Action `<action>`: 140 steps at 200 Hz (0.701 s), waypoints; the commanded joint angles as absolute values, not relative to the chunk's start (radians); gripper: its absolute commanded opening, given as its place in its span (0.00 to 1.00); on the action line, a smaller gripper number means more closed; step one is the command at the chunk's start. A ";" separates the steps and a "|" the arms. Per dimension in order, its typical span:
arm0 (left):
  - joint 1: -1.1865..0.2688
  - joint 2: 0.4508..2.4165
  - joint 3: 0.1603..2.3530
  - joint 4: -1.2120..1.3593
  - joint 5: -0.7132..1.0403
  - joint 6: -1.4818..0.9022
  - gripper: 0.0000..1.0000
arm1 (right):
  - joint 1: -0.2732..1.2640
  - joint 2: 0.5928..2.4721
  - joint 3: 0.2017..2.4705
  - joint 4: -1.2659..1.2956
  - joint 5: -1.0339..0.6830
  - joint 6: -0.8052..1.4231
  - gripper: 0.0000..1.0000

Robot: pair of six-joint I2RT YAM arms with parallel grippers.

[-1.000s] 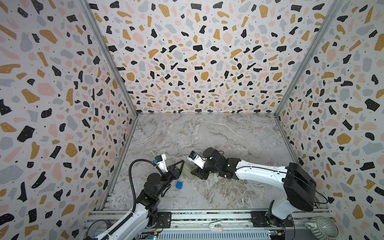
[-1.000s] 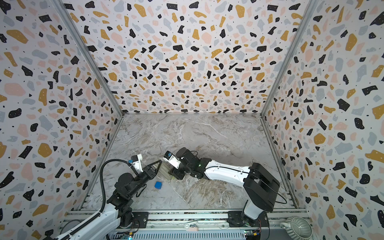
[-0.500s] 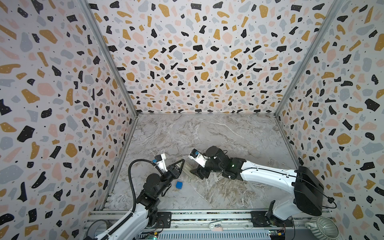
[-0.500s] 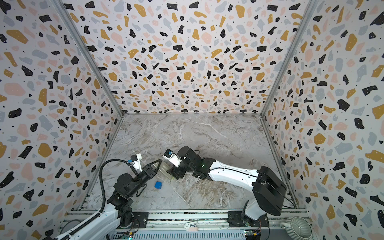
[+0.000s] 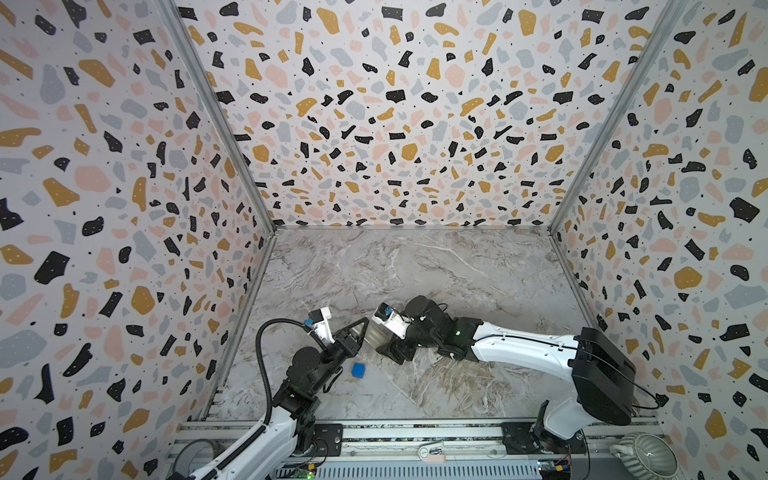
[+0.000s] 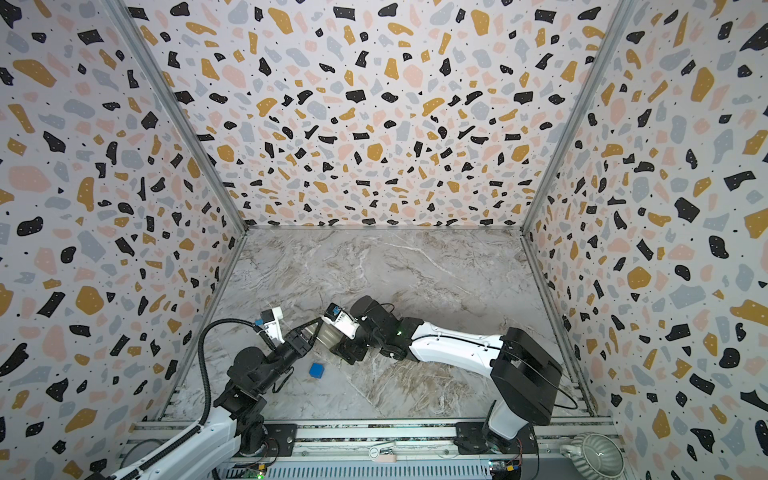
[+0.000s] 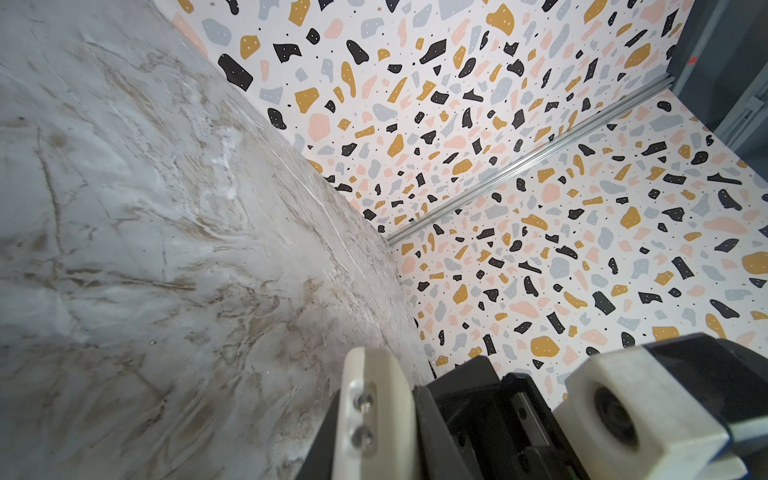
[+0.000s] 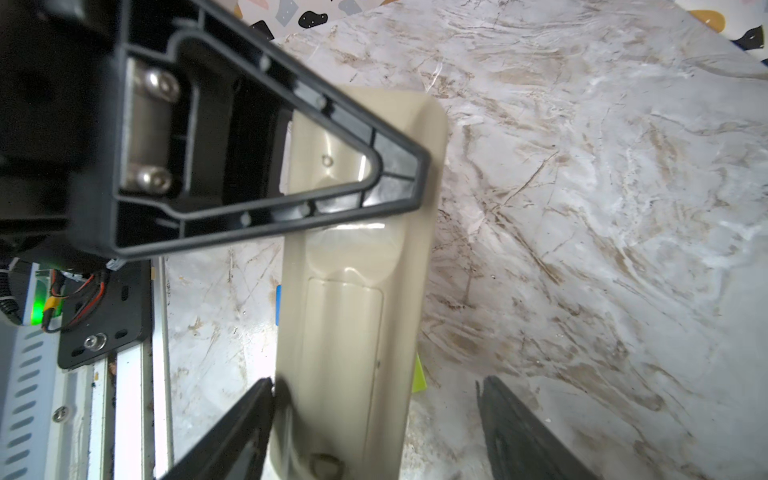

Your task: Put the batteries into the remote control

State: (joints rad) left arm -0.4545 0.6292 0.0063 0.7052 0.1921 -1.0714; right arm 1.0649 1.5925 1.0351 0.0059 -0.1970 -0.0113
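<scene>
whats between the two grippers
The remote, back up: the left gripper is shut on one end, and the right gripper, open, straddles the other. The right wrist view shows it.

Table (image 5: pixel 415 270) lay bare toward the back wall. Up front, the left gripper (image 5: pixel 362 325) and right gripper (image 8: pixel 376 386) flanked the remote (image 8: pixel 353 324), blocking the middle. A cube (image 5: pixel 358 370) sat just beside them.
</scene>
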 commanded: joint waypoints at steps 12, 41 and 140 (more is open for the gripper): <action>-0.459 0.630 -0.038 0.786 0.183 -1.073 0.00 | 1.084 1.629 1.081 0.020 -0.211 0.001 0.80; -0.459 0.623 -0.044 0.786 0.181 -1.075 0.00 | 1.086 1.642 1.086 0.018 -0.191 0.003 0.72; -0.459 0.620 -0.054 0.789 0.177 -1.075 0.00 | 1.091 1.661 1.078 0.035 -0.180 0.014 0.40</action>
State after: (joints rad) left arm -0.4549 0.6308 0.0063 0.7197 0.1761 -1.0718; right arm 1.0863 1.6619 1.0496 0.0250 -0.1822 0.0200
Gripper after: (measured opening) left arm 0.234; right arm 0.538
